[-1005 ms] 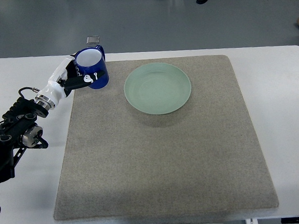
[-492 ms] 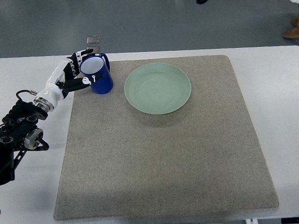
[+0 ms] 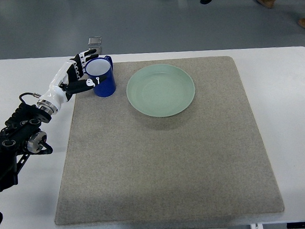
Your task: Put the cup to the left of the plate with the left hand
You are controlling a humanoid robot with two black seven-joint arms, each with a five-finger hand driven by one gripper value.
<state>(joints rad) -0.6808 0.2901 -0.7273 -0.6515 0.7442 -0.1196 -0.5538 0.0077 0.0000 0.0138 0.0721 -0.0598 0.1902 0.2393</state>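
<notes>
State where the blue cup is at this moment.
In the top view, the blue cup stands upright at the far left corner of the grey mat, just left of the green plate, with the left hand around it.

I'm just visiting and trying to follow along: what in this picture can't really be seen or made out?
- Top view: whether the left hand actually grips the blue ceramic cup; its fingers hide the contact.
- The cup's base on the grey felt mat: hidden by the cup's own wall.
- The small grey object behind the cup: too small to identify.
- The right arm: outside the frame.
</notes>
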